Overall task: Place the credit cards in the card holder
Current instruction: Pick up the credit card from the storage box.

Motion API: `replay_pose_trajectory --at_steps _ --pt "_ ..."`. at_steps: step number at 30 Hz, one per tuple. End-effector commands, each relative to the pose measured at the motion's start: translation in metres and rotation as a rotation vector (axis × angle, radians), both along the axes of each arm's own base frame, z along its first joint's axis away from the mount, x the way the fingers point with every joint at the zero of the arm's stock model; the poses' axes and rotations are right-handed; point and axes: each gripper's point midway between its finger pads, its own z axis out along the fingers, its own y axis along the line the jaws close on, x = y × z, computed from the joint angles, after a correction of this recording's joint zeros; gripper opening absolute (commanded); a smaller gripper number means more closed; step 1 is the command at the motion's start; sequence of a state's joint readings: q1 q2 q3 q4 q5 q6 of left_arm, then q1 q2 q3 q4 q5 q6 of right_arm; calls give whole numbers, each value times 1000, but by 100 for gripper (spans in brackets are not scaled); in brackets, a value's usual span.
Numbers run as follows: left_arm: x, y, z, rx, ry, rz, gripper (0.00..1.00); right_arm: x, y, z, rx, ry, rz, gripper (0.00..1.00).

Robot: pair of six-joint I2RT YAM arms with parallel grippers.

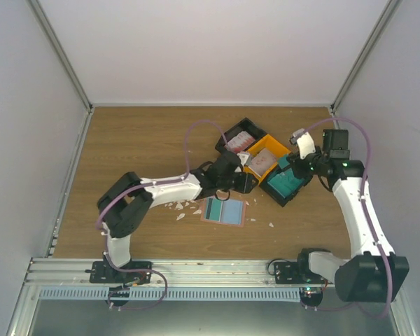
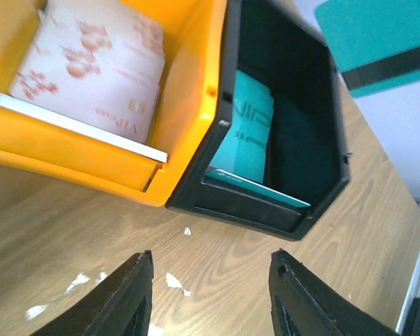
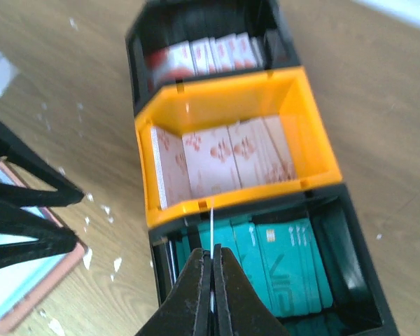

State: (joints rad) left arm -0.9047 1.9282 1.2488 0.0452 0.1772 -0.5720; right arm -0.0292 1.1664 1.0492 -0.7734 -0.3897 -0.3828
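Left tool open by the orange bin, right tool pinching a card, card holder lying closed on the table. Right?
One thing is off: the card holder lies open, not closed, with its pale blue inside facing up, as the top external view shows. The rest stands: left tool open by the orange bin, right tool pinching a card.

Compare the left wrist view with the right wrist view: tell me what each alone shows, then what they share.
Left wrist only: the face of a black-striped teal card. Right wrist only: the red-and-white cards in the far black bin, the open card holder, and the right claw shut on a thin card seen edge-on. Both: whitish-pink cards in the orange bin, teal cards in the near black bin, white scraps on the table.
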Motion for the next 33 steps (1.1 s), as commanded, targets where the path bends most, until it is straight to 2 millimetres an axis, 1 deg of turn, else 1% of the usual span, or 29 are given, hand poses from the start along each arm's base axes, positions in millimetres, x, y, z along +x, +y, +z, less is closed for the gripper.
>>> replay_pose_trajectory --at_steps 1,2,3,4,6,8,9,10,11,12,13,16,18,19,20,24,27,31,33 --pt "6 32 62 -28 -155 29 51 9 10 50 159 -101 -73 1" --pt "5 42 70 -28 -169 33 54 9 11 54 214 -81 -118 1" --pt "3 53 80 -25 -183 35 56 7 14 53 278 -41 -158 0" --pt "1 65 85 -13 -190 36 58 3 21 50 341 5 -163 0" --pt "-6 85 99 -3 -225 20 61 -9 44 41 498 116 -115 1" --pt "-16 99 112 -2 -251 -23 70 -26 68 30 630 218 -42 0" --pt "-23 104 115 0 -258 -57 72 -30 74 28 672 231 -26 0" --pt "-29 110 121 -3 -267 -84 75 -39 87 32 702 236 24 1" --pt "-35 115 126 -6 -265 -106 78 -45 93 36 723 233 56 1" --pt "-42 119 130 -16 -254 -133 82 -50 97 40 738 230 84 1" --pt "-51 120 135 -35 -242 -180 85 -57 102 45 756 230 124 0" --pt "-81 119 138 -84 -172 -317 93 -81 115 56 788 242 258 0" --pt "-106 115 138 -142 -121 -433 94 -94 123 61 821 251 323 0" --pt "-114 114 138 -163 -101 -470 95 -99 126 61 826 251 349 0" --pt "-118 114 137 -171 -87 -486 95 -103 130 60 824 253 366 1" --pt "-124 118 137 -147 -98 -520 95 -124 148 48 819 311 458 1" --pt "-129 119 134 -131 -81 -564 91 -138 160 44 801 339 528 0" --pt "-137 117 126 -132 -28 -616 77 -152 172 48 776 356 624 1" --pt "-145 114 128 -175 5 -659 65 -156 180 46 756 375 662 1"
